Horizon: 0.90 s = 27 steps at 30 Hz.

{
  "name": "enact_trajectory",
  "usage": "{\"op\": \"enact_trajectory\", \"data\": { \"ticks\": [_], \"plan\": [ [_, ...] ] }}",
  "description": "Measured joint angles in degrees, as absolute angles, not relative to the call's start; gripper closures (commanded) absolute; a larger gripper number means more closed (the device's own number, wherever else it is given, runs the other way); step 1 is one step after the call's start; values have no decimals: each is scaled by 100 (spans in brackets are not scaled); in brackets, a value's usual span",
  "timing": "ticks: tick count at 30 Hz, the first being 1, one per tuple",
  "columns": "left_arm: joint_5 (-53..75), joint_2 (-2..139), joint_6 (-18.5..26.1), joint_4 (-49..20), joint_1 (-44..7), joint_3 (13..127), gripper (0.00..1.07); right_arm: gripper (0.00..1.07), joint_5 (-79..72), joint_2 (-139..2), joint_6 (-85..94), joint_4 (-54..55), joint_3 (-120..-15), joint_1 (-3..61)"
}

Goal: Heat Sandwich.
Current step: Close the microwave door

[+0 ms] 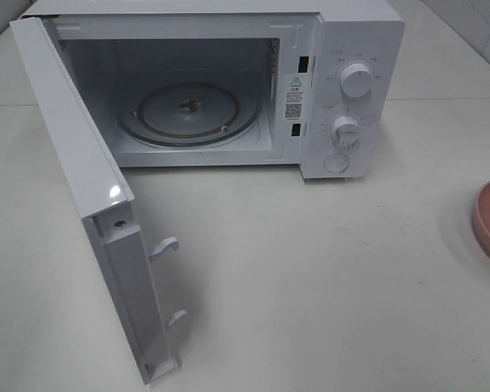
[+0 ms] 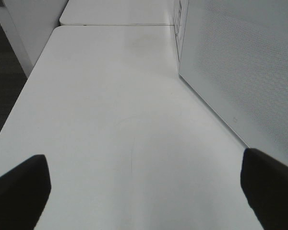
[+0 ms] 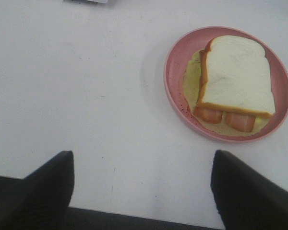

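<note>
Microwave (image 1: 343, 90) door (image 1: 90, 204) is open, both pincers, left (image 2: 144, 191) & right (image 3: 141, 189), are spread wide w/ nothing held, so next the right must grasp the sandwich (image 3: 235, 79) on the pink plate (image 3: 175, 72).

The light is bright and soft, coming from above. The white bench (image 1: 327, 269) looks pale all over, with only faint shadows. A small shiny spot sits on the microwave door (image 1: 110, 193). The left tool (image 2: 144, 191) and right tool (image 3: 141, 191) look dark and blurry at the edges.
</note>
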<state>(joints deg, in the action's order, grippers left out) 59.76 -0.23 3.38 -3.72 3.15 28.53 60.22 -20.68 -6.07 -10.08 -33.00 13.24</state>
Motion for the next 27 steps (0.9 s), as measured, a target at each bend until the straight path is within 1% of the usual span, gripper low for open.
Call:
{"op": "enact_trajectory", "data": {
  "ticks": [4, 10, 13, 14, 18, 27],
  "plan": [
    [5976, -23, 338, -372, 315, 2853, 5, 31, 6022, -1450, -619, -1020, -2962, 1324],
    [5976, -23, 338, -372, 315, 2853, 5, 31, 6010, -974, -619, -1014, -2911, 1283],
    [5976, -23, 338, -372, 315, 2853, 5, 31, 5999, -716, -619, -1008, -2911, 1037],
    [5976, -23, 338, -372, 315, 2853, 5, 31, 5999, -533, -619, -1008, -2911, 831],
    [5976, -23, 338, -372, 315, 2853, 5, 31, 5999, -166, -619, -1003, -2911, 647],
    [5976, -23, 338, -372, 315, 2853, 5, 31, 6005, 17, -619, -1003, -2911, 642]
  ]
}}
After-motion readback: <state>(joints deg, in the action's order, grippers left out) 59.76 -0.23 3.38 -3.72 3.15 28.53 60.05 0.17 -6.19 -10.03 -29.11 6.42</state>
